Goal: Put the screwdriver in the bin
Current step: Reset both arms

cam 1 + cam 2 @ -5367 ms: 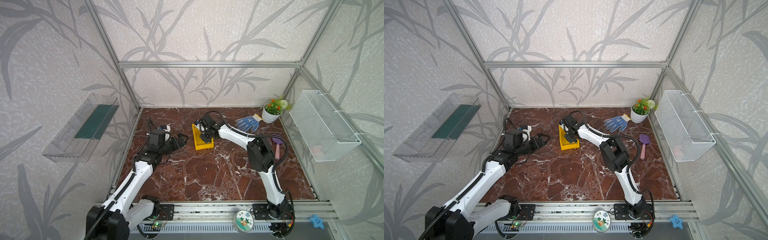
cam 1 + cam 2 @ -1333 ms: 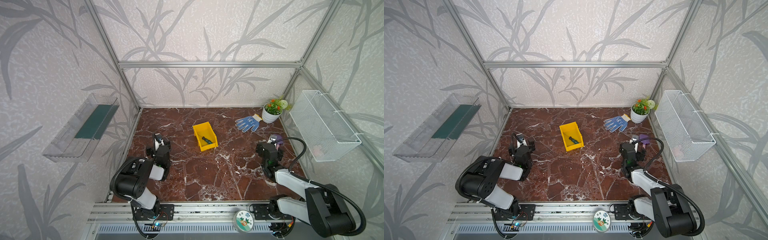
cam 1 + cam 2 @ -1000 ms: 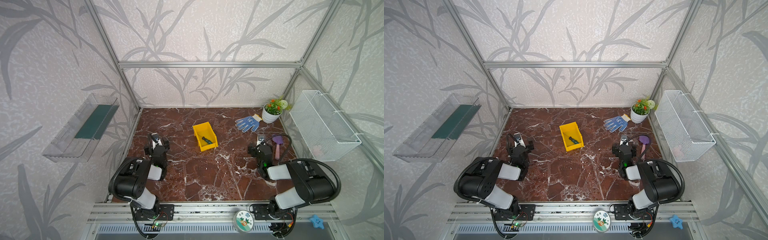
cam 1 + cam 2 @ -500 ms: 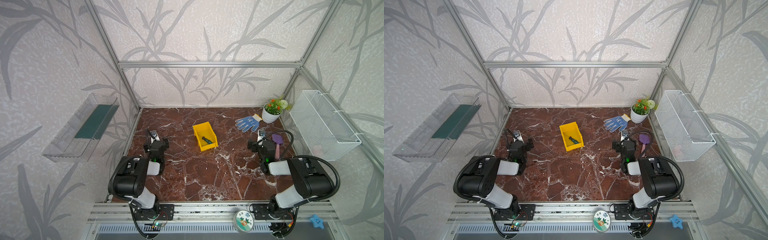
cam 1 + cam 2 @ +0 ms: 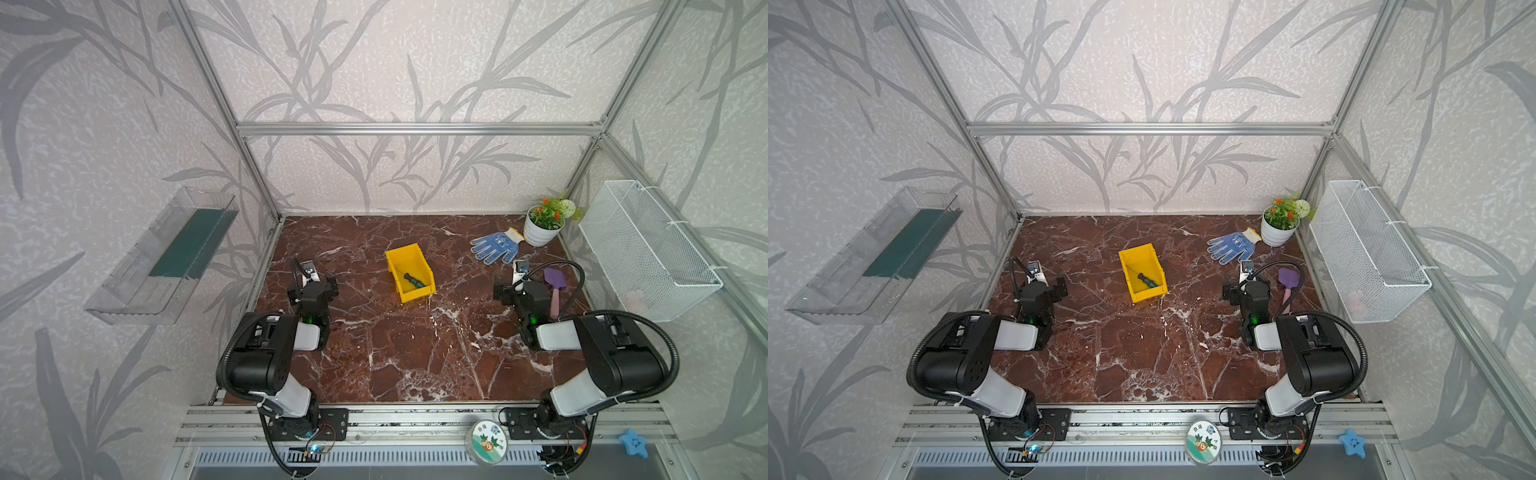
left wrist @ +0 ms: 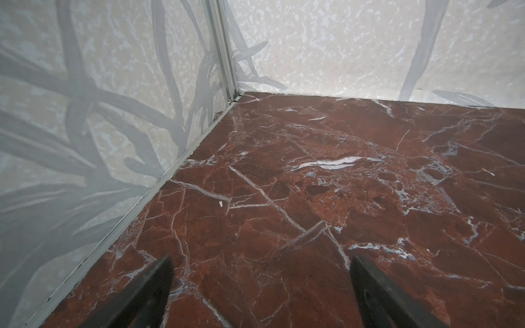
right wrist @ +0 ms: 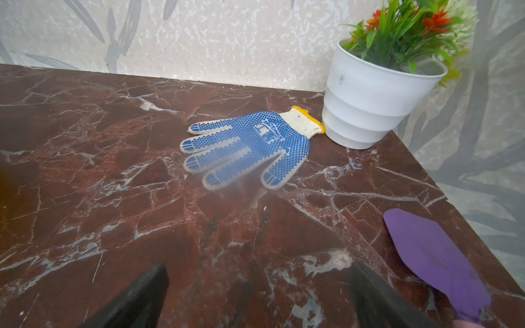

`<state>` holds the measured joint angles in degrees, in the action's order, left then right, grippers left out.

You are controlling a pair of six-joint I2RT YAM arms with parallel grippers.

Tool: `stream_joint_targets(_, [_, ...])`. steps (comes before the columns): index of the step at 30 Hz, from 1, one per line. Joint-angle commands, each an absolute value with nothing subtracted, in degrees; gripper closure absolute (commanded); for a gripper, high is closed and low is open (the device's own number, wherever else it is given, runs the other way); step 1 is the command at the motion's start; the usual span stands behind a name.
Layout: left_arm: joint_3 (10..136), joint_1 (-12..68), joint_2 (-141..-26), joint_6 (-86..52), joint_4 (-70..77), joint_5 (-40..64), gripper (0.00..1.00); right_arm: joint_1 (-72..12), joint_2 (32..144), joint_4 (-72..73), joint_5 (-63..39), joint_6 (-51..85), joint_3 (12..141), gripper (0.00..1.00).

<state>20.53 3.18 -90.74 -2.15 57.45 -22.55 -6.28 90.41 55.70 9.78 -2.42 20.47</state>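
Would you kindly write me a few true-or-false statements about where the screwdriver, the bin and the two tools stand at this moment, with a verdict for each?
1. The screwdriver lies inside the yellow bin. True.
2. The right tool is shut on the trowel. False: it is open and empty, and the trowel lies on the table beside it.
3. The glove lies in the bin too. False: it lies flat on the table, next to the flower pot.
4. The left tool is open and holds nothing. True.
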Motion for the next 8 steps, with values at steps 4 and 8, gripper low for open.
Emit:
stream_joint_targets(4, [20.7, 2.8, -90.9, -2.5, 58.1, -22.5, 0.01, -6.3, 91.0, 55.5, 9.8, -2.2, 21.6, 0.01])
stream_joint_targets(8, [20.7, 2.9, -90.8, -2.5, 58.1, -22.5, 0.01, -6.6, 90.9, 57.4, 9.5, -2.9, 20.7, 0.01])
